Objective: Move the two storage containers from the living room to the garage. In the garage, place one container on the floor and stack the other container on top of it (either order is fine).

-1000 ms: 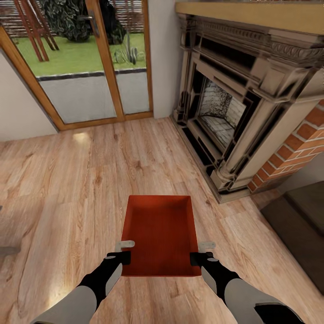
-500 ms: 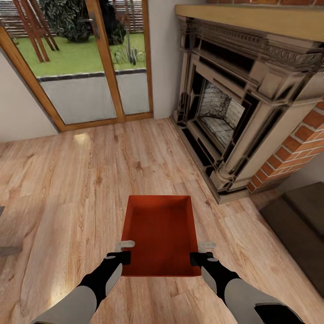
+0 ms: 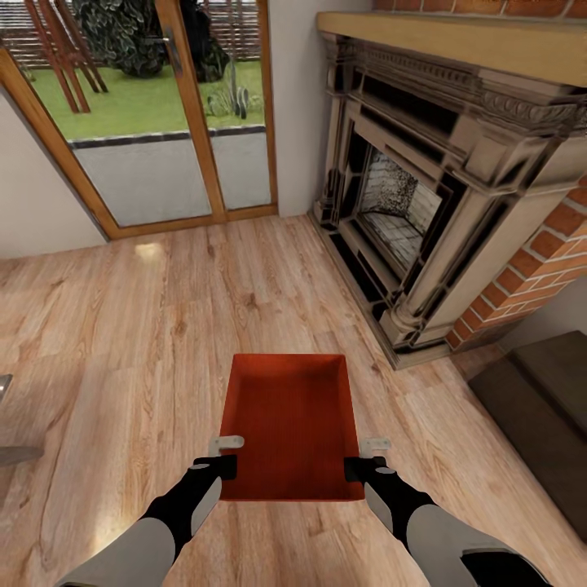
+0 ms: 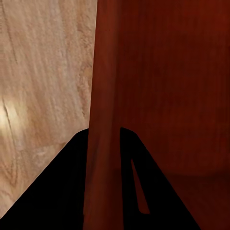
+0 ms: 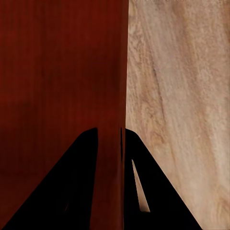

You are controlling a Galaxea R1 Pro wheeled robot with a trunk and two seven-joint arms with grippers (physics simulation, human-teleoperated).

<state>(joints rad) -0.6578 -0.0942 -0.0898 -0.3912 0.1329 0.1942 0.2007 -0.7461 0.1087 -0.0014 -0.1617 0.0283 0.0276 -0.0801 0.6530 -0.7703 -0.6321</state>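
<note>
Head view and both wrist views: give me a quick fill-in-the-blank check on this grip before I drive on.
1. The orange-red storage container is gripped by ____ grippers, the left gripper and the right gripper.
2. Each gripper's fingers straddle one side ____ of the container.
3. Under the container lies light ____ flooring.
4. Ahead to the right stands a stone ____ with red brick beside it.

Missing words: two; wall; wood-plank; fireplace

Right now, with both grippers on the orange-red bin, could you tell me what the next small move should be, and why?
Probably turn away towards the garage: the left gripper and right gripper each pinch a side wall of the storage container, above the wood-plank floor beside the fireplace.
</note>
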